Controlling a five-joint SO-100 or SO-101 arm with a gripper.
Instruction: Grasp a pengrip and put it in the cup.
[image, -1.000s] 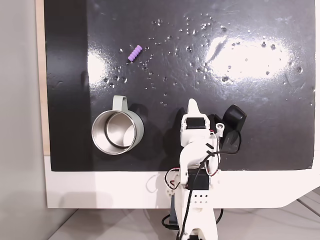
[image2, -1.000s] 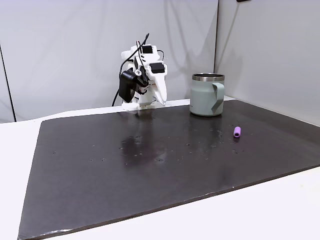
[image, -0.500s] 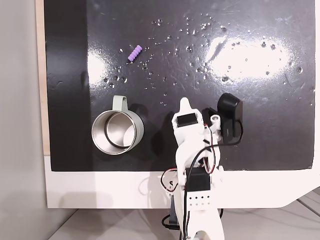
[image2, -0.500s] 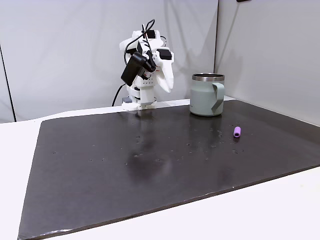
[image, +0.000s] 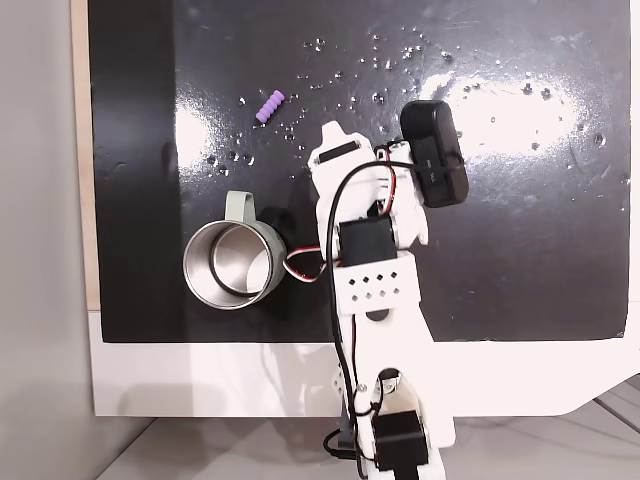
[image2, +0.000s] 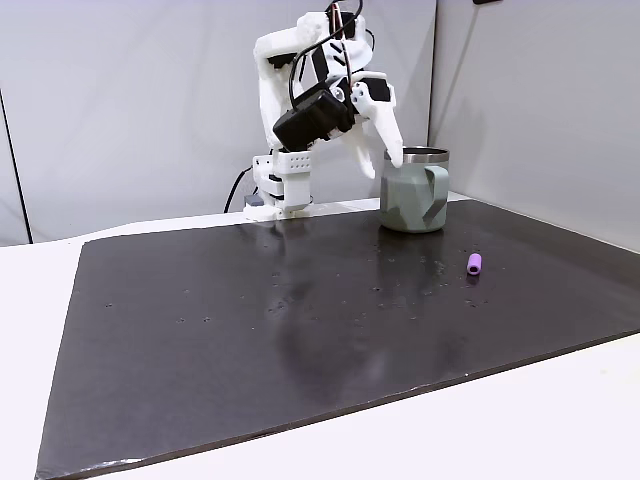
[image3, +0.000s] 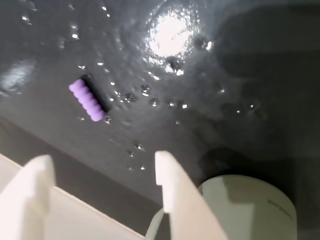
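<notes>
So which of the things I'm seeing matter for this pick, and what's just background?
Job:
- pengrip, lying loose on the mat
- cup, upright, with nothing visible inside it
- gripper, open, holding nothing

Background:
- black mat, speckled with droplets
- white table
- wall panels

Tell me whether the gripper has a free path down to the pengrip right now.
Probably yes. The pengrip lies alone on the dark mat, the open gripper hangs above, and the cup sits off to the side.
</notes>
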